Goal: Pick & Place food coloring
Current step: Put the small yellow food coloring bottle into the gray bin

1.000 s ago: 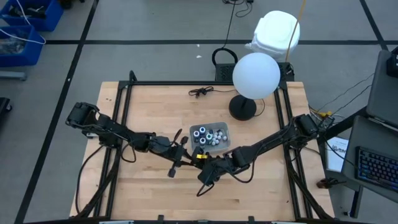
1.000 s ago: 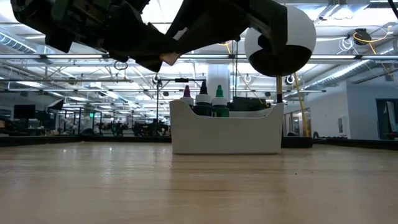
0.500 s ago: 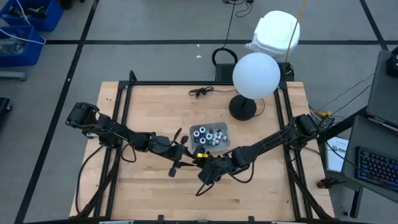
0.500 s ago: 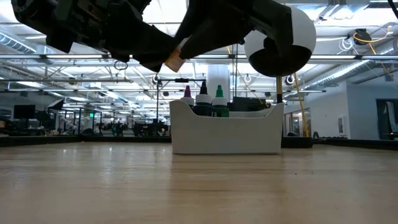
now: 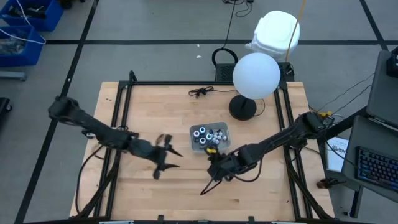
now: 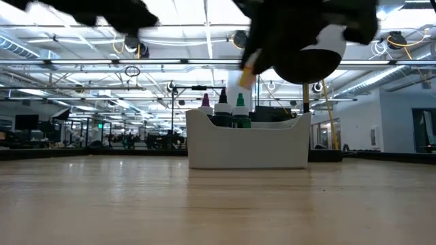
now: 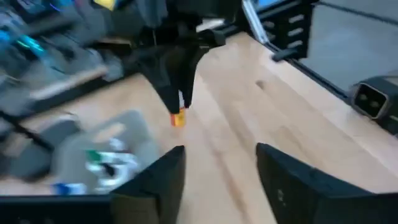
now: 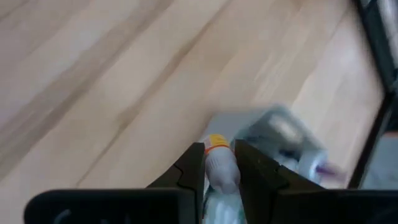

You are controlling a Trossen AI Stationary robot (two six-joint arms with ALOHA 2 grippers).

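over on the left, the left tool (image 5: 166, 153) has pulled away from the middle of the counter (image 5: 143, 193). a second ago it was nose to nose with the other one beside the grey tray (image 5: 224, 130); now it sits well apart from it, out over bare wood, with its two fingers spread wide and nothing between them. its own wrist view shows the same thing: dark fingers (image 7: 152, 180) apart, open board past them, and the other arm farther off with a bit of orange at its tip.

moving right, the tray stands mid-counter with the rest of the food coloring in it, the pale and teal tops clustered together (image 5: 208, 135). from table height you can see a few of them poking up above its white wall (image 6: 223, 109).

just beside the tray's near corner is the right tool (image 5: 214, 160), and it is clamped on one small bottle (image 8: 221, 165), white-bodied with an orange band, sitting snug between the fingers in its wrist view. it hangs clear of the wood rather than resting on it.

so to my eye a hand-over has just finished: the left arm let go and backed off, and the right arm alone now carries the bottle. what seems left is a short move to set it in the tray.
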